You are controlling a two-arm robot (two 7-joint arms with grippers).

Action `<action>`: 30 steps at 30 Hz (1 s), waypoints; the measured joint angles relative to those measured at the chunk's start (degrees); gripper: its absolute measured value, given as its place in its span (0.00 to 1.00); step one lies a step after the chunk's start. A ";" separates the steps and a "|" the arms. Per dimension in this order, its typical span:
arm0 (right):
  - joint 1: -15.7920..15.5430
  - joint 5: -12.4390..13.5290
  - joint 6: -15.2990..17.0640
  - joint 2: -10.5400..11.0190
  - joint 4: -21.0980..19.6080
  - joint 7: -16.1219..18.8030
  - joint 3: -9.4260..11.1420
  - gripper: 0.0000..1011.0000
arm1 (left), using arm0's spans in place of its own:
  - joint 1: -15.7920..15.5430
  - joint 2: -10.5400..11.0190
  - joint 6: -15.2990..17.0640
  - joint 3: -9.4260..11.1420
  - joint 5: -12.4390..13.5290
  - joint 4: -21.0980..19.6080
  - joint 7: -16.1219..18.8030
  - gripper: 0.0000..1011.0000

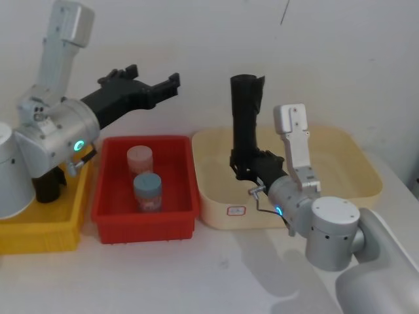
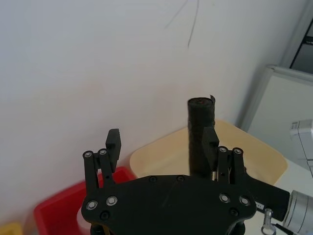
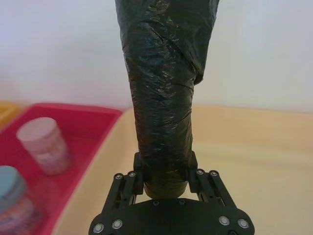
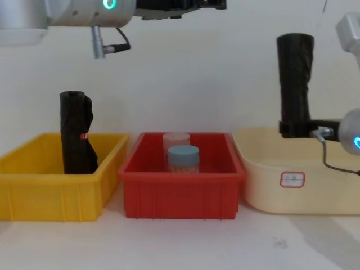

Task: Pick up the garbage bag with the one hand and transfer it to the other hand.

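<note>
Garbage bag point(image 1: 245, 118) point(image 3: 164, 112) point(image 4: 295, 79): held upright over the cream tray point(image 1: 353, 150), lower end clamped, upper part standing free above the fingers.
Right gripper point(image 1: 247, 163) point(image 3: 165, 166): closed tight around the bag's base, on the blue-ringed arm.
Red bin point(image 1: 190, 170): two capped jars point(image 1: 147, 186) are seen inside.
Yellow bin point(image 4: 34, 191): a second black roll point(image 4: 76, 135) with a red mark is stood in it.
Left gripper point(image 1: 156, 75) point(image 2: 161, 142): spread wide, nothing held, raised near the wall, well apart from the bag.

Arms: left arm point(image 1: 55, 127) and right arm point(image 1: 330, 232), silver-grey, rounded.
Rings: green ring point(image 1: 78, 145) left, blue ring point(image 1: 278, 210) right.
Grippers: left gripper point(image 1: 152, 76) and right gripper point(image 3: 166, 169), matte black, long-fingered, silver screws point(image 3: 117, 224).
</note>
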 joint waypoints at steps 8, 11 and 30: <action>-0.80 -0.61 0.21 1.57 0.23 -0.43 1.56 0.49 | 2.65 1.68 0.36 -2.09 -0.31 -3.68 2.48 0.99; -1.11 -0.90 0.18 2.11 0.22 -0.57 2.07 0.57 | 3.64 2.37 0.37 -2.91 -0.33 -4.94 3.49 0.99; -2.06 -1.55 0.19 3.50 -0.45 -0.67 3.27 0.99 | 5.76 3.90 0.12 -4.67 -0.38 -7.60 5.70 0.99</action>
